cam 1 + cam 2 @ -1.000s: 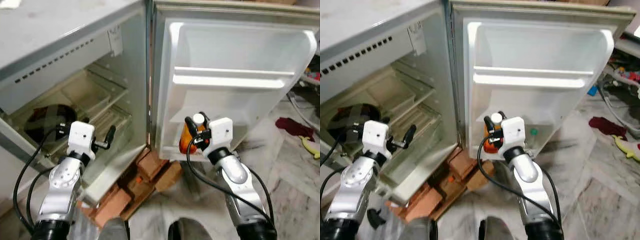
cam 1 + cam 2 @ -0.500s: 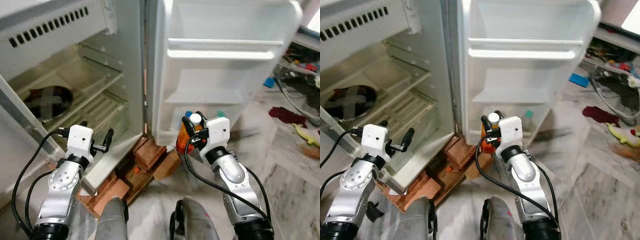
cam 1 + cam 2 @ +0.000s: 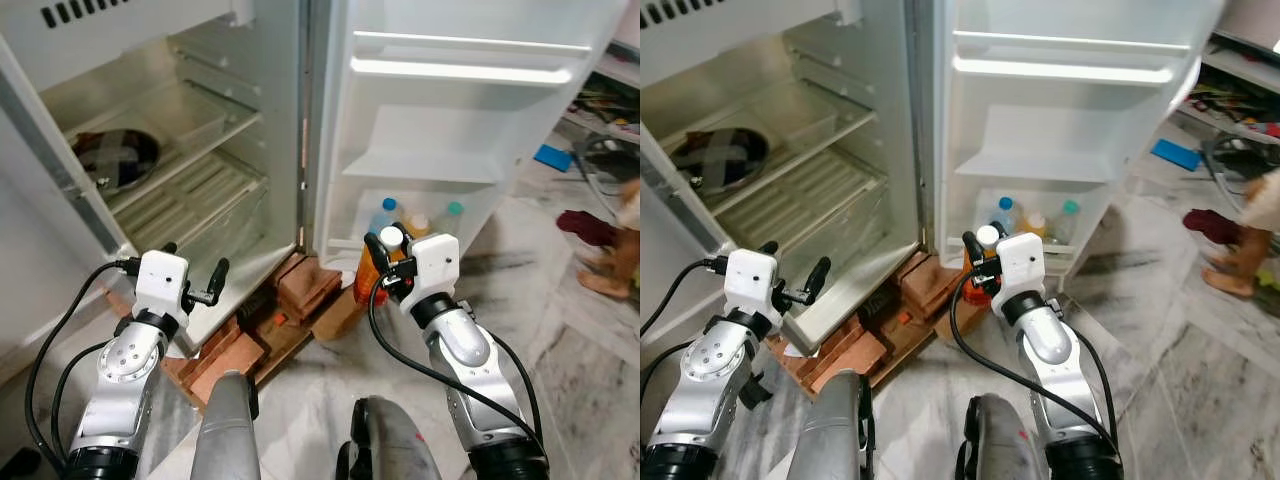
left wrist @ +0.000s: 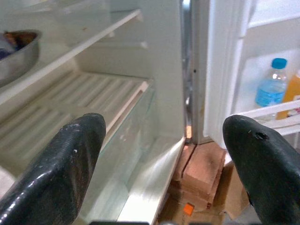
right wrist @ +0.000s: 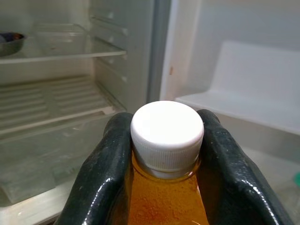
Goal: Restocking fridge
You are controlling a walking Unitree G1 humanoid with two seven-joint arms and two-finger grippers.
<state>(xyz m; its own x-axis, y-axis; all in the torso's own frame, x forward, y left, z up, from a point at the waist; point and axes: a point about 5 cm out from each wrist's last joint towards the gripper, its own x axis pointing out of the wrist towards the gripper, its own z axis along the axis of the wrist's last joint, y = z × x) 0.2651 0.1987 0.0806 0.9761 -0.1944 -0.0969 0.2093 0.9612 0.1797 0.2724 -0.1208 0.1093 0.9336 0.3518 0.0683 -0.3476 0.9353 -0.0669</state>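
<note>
Right fingers still hug the bottle; left gripper is wide open. Robot stepped back, so door bin shows now.

glossy plastic, dull metal, rough brick

smooth white plastic fridge door; ribbed white cap on clear orange bottle; shiny metal bowl; rough bricks; polished marble floor.

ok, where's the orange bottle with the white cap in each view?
Left eye view: orange bottle, low centre, in the right end effector.
Right eye view, low centre, before the door's bottom rack.
Right wrist view, clamped between both fingers.
Left wrist view: I can't place it.
Shared landmark: blue-capped bottle in that rack.
</note>
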